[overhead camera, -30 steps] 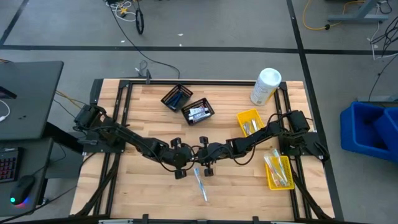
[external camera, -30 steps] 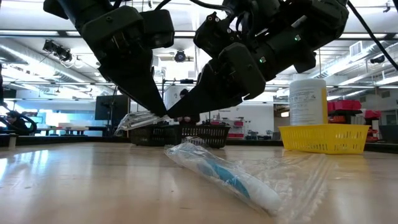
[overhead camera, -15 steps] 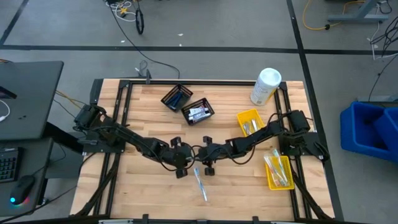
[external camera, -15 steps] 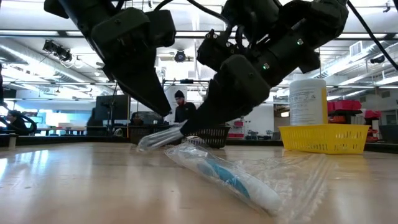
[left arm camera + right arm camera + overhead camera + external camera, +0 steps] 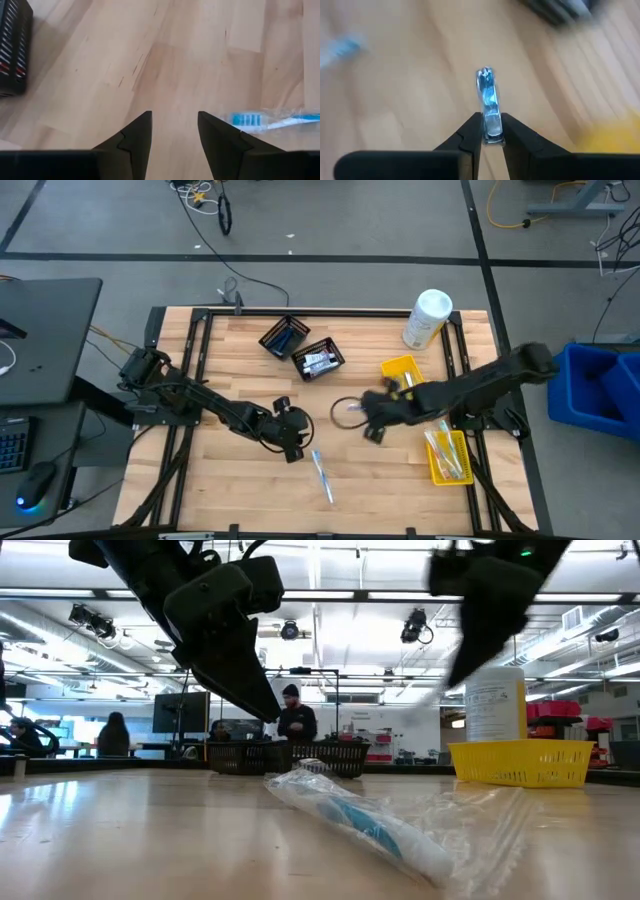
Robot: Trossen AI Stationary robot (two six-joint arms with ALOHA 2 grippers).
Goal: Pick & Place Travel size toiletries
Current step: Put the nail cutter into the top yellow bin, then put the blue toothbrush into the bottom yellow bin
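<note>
The wrapped toothbrush [image 5: 323, 476] lies flat on the wooden table [image 5: 220, 490] and serves as the landmark; in the low view it sits in the foreground in its clear plastic sleeve [image 5: 350, 815], in the same spot as a second ago.

The left gripper [image 5: 291, 443] hovers just beside the toothbrush's upper end, on the side toward the left arm's base. Its fingers [image 5: 134, 140] stand apart with bare wood between them and nothing held, whereas a second ago they were pinched together on a clear wrapped item that both grippers shared above the toothbrush.

The right gripper [image 5: 368, 420] has pulled away from that meeting point and now sits farther from the toothbrush, toward the yellow bin [image 5: 400, 369] that lies beyond it. Its fingers [image 5: 469, 131] are clamped on a small silver piece [image 5: 487, 102], which stands out straight from the tips. In the low view the right arm has left the middle of the picture and shows only as a dark blur near the white canister [image 5: 494, 705].

Two black mesh baskets [image 5: 301, 349] rest well beyond the toothbrush toward the table's far edge, and a second yellow bin [image 5: 447, 456] with wrapped items lies off to the toothbrush's right.
</note>
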